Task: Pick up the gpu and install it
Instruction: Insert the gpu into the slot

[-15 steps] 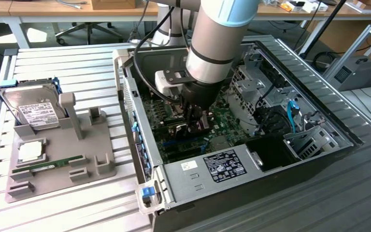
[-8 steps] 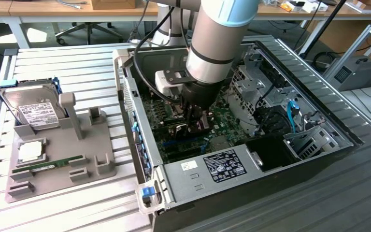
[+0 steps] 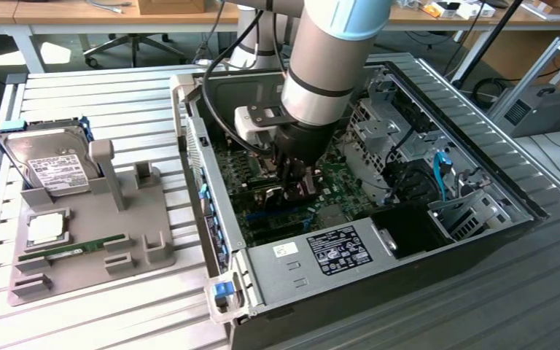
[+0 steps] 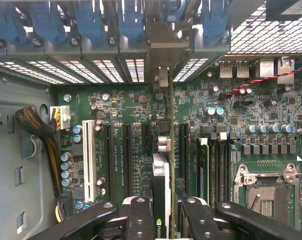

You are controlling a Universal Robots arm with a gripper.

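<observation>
Item: gpu (image 4: 161,200), edge-on, my fingers (image 4: 141,217) clamped on its two faces. It stands inside the case (image 3: 260,284) over the motherboard (image 4: 116,105); its bracket (image 4: 163,50) is ahead of the fingers at the rear wall. I cannot tell whether it is seated.

Risks, as I judge: a slight tilt puts the card edge beside its slot, or snags the bracket on the blue latches (image 4: 91,20).

Clearance: memory slots (image 4: 213,165) close on one side of the fingers, black slots (image 4: 126,155) on the other, cable bundle (image 4: 46,135) well apart.
</observation>
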